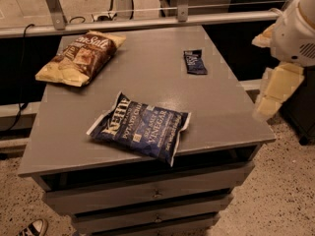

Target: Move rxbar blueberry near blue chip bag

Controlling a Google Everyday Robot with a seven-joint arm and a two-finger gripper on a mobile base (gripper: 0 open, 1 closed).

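Speckled flooring is showing around a grey table (231, 107) with drawers (157, 193) beneath it, and a metal rail (147, 22) is running along the far side. On the table, the rxbar blueberry (195, 62) is lying flat toward the far right, well apart from the blue chip bag (140, 127), which is sitting by the near edge with one corner seemingly poking over it. A brown-and-tan chip bag (81, 57) is resting at the far left, away from both. The gripper (275, 92) is hanging beyond the table's right edge, touching nothing; whether it is apart or together cannot be told from this view. The step in hand looks to be the reach for the bar, with the carry not yet begun. Doing it well is likely calling for coming in over the right edge, descending straight above the thin wrapper and closing across its narrow width, since a flat bar is offering little to pinch. For the set-down, the bare table just right of or just beyond the blue bag is looking safest, keeping the bar off the bag and back from the near edge.
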